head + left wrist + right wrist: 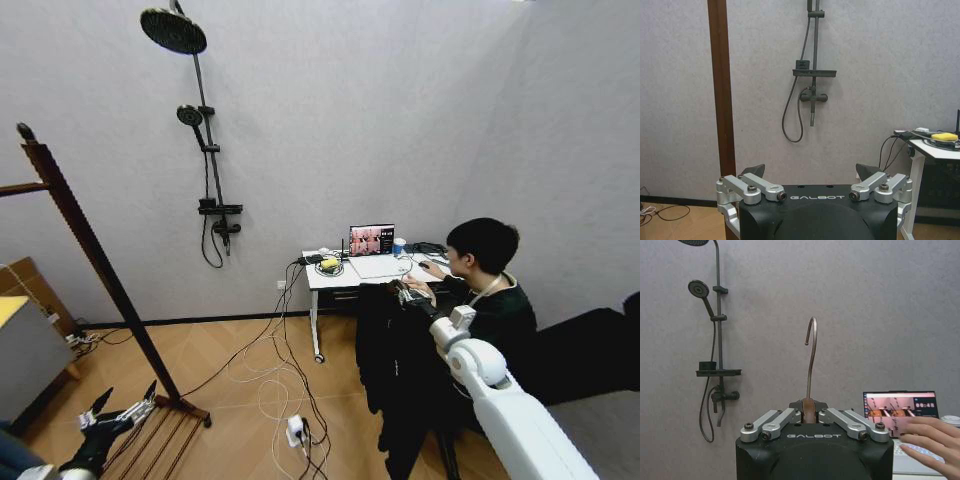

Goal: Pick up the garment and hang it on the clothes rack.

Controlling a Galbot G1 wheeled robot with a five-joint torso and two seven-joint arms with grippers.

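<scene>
We see the right gripper [808, 415] with jaws clenched on the neck of a hanger [810, 355], its metal hook standing upright above the fingers. In the head view the right arm [505, 400] reaches forward on the right side, and the garment [395, 370] hangs from the right gripper as a long black drape, nearly down to the wood floor [240, 390], in front of the white table [365, 268]. The clothes rack [95, 260] stands well apart on the left, its dark reddish-brown post leaning across the view, with the slatted low shelf at its foot. The left gripper [118, 408] sits low at bottom left, just beside the rack's base, jaws released and spread wide with nothing between them; the left wrist view shows the rack post [722, 100] close ahead. A shower set [205, 130] is mounted on the grey wall behind.
</scene>
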